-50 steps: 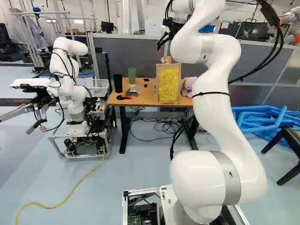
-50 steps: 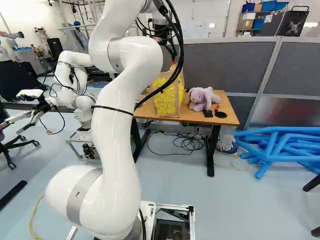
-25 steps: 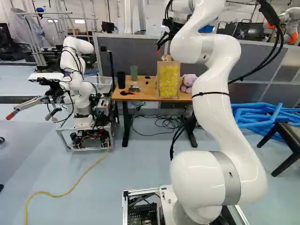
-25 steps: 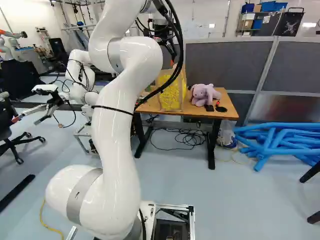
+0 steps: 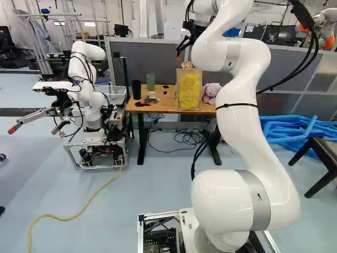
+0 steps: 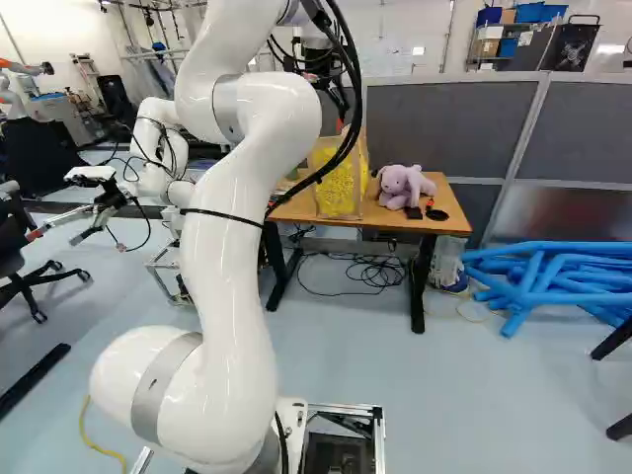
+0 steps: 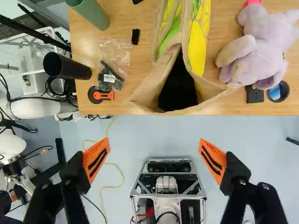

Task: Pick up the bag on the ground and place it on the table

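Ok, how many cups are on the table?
2: black cup and green cup, at left on the table in the left base view. The printed bag could hide more.

The paper carrier bag (image 5: 189,90) was coloured tan and was printed with bold yellow shapes and patches of green. The wooden tabletop (image 5: 164,106) was toned orange-brown, and the plush toy (image 7: 261,51) was tinted lilac. One tumbler (image 7: 92,13) was coloured green, the other tumbler (image 7: 69,68) black. The arm (image 5: 237,118) was finished in glossy white, banded with grey; the gripper (image 5: 182,49) was coloured black and its pads (image 7: 91,158) orange, striped in black. Blue was borne by the tubes (image 6: 553,281), yellow by the cable (image 5: 87,206), pale blue-grey by the floor (image 6: 454,395)
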Robot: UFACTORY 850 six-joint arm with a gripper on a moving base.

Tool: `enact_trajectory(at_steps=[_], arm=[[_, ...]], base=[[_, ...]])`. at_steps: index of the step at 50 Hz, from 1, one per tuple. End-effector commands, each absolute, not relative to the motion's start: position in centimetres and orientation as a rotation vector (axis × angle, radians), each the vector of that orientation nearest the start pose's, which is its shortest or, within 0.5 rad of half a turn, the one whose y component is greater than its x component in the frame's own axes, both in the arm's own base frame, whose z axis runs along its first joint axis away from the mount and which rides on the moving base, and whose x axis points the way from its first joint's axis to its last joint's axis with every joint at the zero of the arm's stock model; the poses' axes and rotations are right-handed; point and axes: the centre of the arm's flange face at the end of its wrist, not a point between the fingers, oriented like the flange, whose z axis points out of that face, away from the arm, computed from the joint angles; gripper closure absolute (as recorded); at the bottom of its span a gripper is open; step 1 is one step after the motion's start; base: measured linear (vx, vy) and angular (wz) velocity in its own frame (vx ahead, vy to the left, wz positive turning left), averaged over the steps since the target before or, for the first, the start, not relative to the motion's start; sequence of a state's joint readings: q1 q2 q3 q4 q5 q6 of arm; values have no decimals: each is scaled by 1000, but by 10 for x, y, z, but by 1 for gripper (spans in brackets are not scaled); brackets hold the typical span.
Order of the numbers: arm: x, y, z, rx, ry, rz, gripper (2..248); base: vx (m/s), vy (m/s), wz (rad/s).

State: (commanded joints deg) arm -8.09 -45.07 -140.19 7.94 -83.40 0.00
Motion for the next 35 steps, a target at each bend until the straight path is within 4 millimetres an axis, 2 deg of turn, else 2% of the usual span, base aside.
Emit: enact_trajectory(at_steps=[35], arm=[[701, -85, 734, -2993, 218, -361, 3]], base=[[0, 0, 0]])
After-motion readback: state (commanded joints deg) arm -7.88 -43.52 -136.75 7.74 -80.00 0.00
